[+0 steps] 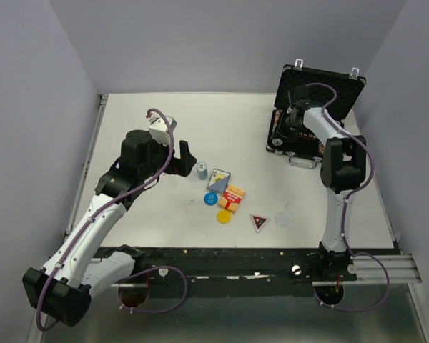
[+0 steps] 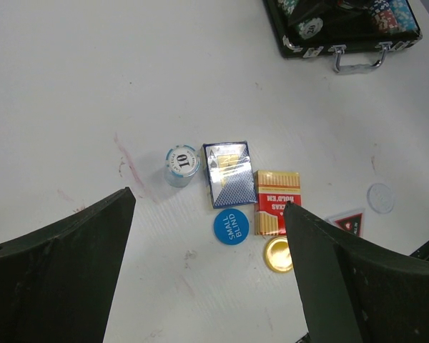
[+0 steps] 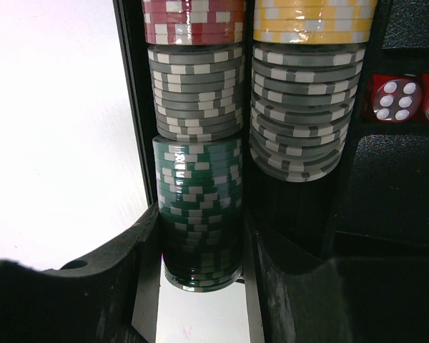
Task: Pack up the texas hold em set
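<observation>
The black briefcase (image 1: pixel 320 91) stands open at the back right, with rows of chips inside. My right gripper (image 1: pixel 294 120) is inside it. In the right wrist view its fingers (image 3: pixel 125 264) hug both sides of a green chip stack (image 3: pixel 199 193) at the near end of a row, below grey and red chips. My left gripper (image 1: pixel 185 158) is open and empty above the table. Below it lie a small stack of chips marked 10 (image 2: pixel 181 163), a blue card deck (image 2: pixel 228 173), a red card deck (image 2: pixel 278 201), a blue "small blind" disc (image 2: pixel 231 226), a yellow disc (image 2: pixel 277 254) and a triangular button (image 2: pixel 348 221).
A pale round disc (image 1: pixel 283 219) lies right of the triangular button (image 1: pixel 259 221). Red dice (image 3: pixel 393 96) sit in a case compartment beside grey and yellow chips (image 3: pixel 300 107). The case handle (image 2: pixel 357 58) faces the table's middle. Grey walls ring the table.
</observation>
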